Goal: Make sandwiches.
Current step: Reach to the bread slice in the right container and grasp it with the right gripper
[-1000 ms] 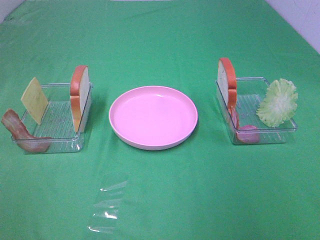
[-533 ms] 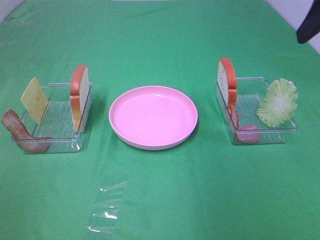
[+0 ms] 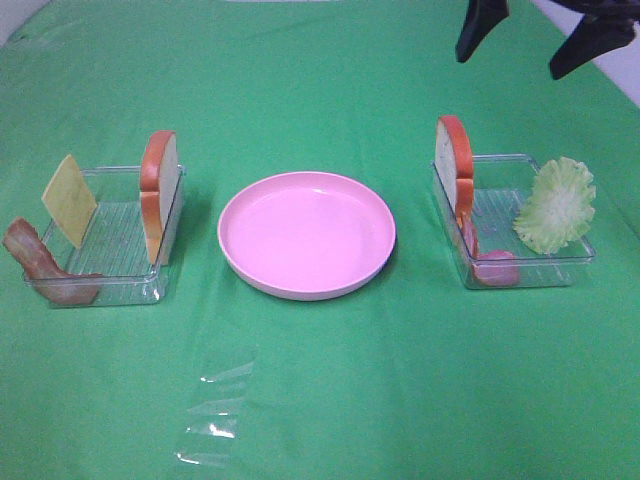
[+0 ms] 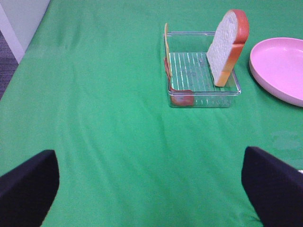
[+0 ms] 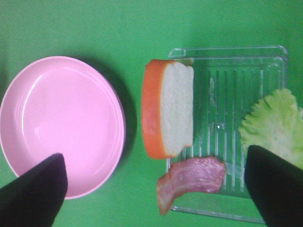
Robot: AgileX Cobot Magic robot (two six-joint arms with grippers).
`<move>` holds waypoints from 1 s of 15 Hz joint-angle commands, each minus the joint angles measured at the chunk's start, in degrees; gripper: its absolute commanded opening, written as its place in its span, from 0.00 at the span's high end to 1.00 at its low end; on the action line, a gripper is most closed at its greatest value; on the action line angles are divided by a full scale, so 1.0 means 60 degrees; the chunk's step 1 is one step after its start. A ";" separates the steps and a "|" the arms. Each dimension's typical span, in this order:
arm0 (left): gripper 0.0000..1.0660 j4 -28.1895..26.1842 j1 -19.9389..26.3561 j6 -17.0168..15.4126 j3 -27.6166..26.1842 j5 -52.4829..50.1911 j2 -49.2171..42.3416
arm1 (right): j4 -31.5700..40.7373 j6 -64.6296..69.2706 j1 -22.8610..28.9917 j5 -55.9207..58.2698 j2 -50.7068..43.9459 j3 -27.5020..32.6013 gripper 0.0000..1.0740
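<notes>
Exterior high: right claw, spread wide, empty, above lettuce tray; left claw out of view.

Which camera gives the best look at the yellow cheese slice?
The exterior high view: the cheese slice turns its broad face toward that camera, standing tilted at the outer end of the left tray. The left wrist view shows only the slice's thin yellow edge. The right wrist view does not show it at all.
</notes>
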 commanded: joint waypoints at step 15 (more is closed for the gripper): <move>0.06 0.0029 0.0000 0.0124 0.0029 -0.0048 -0.0191 | -0.0726 0.0363 0.0372 0.0372 0.3247 -0.1299 0.36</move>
